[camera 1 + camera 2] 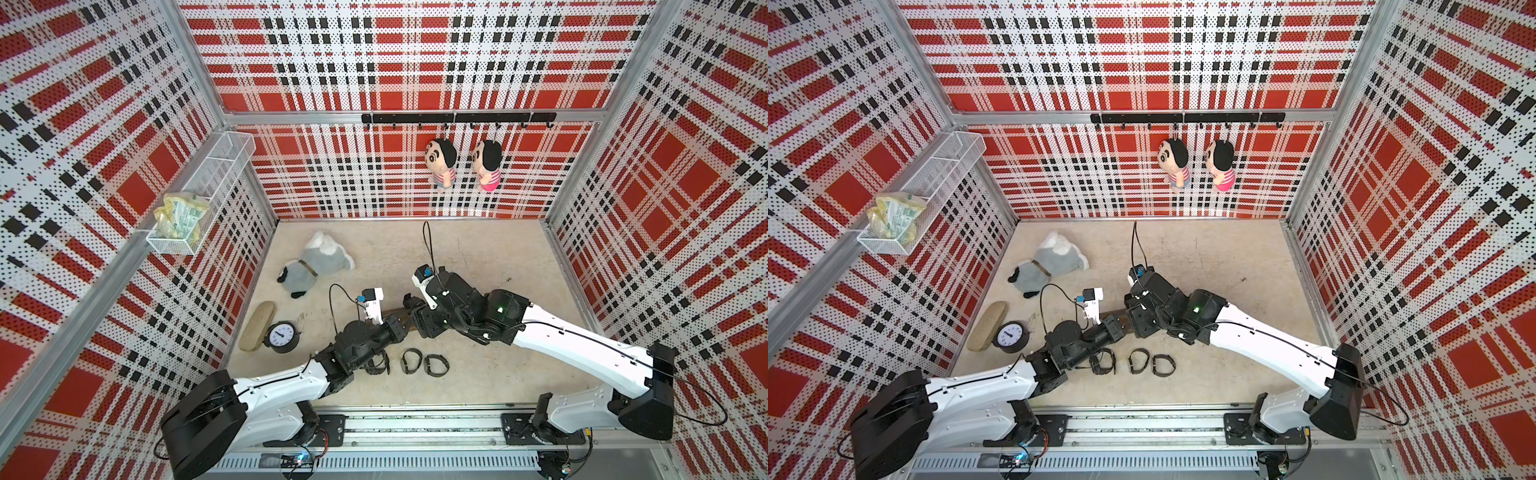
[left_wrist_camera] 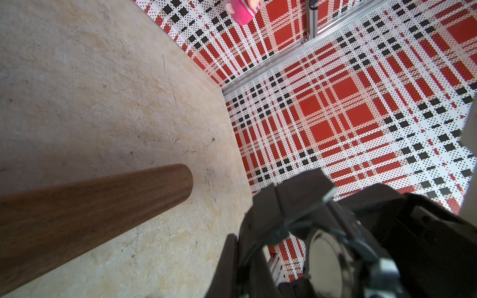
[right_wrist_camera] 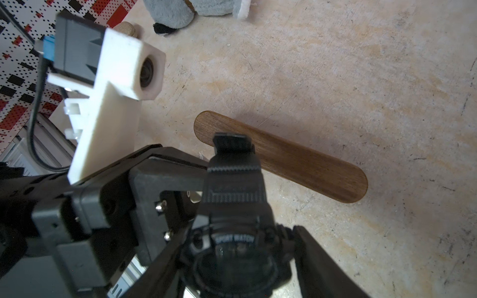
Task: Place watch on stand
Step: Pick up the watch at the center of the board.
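Observation:
A black sport watch (image 3: 236, 180) hangs between my two grippers, just above the brown wooden stand (image 3: 296, 160). My left gripper (image 2: 247, 260) is shut on the watch's strap, and the steel case back (image 2: 325, 260) shows beside it. My right gripper (image 3: 237, 258) is part open around the watch case, not yet gripping it. In both top views the left gripper (image 1: 399, 326) (image 1: 1115, 326) and the right gripper (image 1: 411, 305) (image 1: 1129, 309) meet over the stand (image 1: 395, 312) (image 1: 1117, 313), which they mostly hide. The stand's bar (image 2: 90, 206) carries nothing.
Three more dark watches (image 1: 411, 360) lie in a row near the front edge, one partly under my left arm. A black alarm clock (image 1: 281, 336) and a beige oval board (image 1: 257, 326) sit at the left. A grey plush (image 1: 316, 266) lies behind them. Two dolls (image 1: 440, 162) hang on the back wall.

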Motion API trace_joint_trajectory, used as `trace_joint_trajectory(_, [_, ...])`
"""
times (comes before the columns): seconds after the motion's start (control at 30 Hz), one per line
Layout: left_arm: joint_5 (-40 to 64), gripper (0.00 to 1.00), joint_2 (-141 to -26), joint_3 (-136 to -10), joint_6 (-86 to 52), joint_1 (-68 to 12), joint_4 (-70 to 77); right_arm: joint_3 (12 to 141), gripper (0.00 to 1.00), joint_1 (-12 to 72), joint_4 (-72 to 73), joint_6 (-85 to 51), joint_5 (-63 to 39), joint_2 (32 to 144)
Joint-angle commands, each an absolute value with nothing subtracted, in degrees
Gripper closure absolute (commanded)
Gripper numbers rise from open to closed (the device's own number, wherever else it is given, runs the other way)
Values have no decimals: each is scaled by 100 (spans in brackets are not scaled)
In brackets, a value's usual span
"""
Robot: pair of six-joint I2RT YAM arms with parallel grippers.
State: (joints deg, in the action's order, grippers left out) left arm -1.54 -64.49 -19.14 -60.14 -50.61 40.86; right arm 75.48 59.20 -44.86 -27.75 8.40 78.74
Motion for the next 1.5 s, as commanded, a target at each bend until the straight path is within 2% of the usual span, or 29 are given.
trace_joint_trajectory(0.0, [-148, 100, -6340, -1924, -5959, -5070, 4193, 7733, 38, 5976, -4639, -2795, 961, 7900])
trace_joint_trajectory(0.27, [-166, 100, -6302, -1889, -5959, -5078, 4200, 7799, 42, 5984, -4743, -2826, 1080, 7910])
trace_joint_trajectory(0.43, [-202, 100, -6291, -1881, -5956, -5077, 4198, 7896, 32, 5994, -4877, -2831, 1132, 7919])
trace_joint_trajectory(0.57, [-220, 100, -6302, -1898, -5959, -5073, 4193, 7936, 31, 6017, -4939, -2835, 1143, 7893])
trace_joint_trajectory(1.07, [-246, 100, -6284, -1872, -5994, -5075, 4199, 7871, 41, 6095, -4878, -2858, 1106, 7902])
trace_joint_trajectory(1.2, [-243, 100, -6293, -1881, -6005, -5078, 4186, 7879, 53, 6100, -4871, -2875, 1142, 7853])
trace_joint_trajectory(1.4, [-251, 100, -6367, -2017, -5936, -5088, 3973, 7901, 94, 6098, -4969, -2863, 1205, 7840])
trace_joint_trajectory(1.43, [-286, 97, -6379, -2100, -5881, -5089, 3827, 7906, 100, 6099, -4996, -2874, 1299, 7848])
trace_joint_trajectory(1.47, [-290, 83, -6396, -2178, -5817, -5087, 3667, 7910, 100, 6100, -5033, -2882, 1358, 7857])
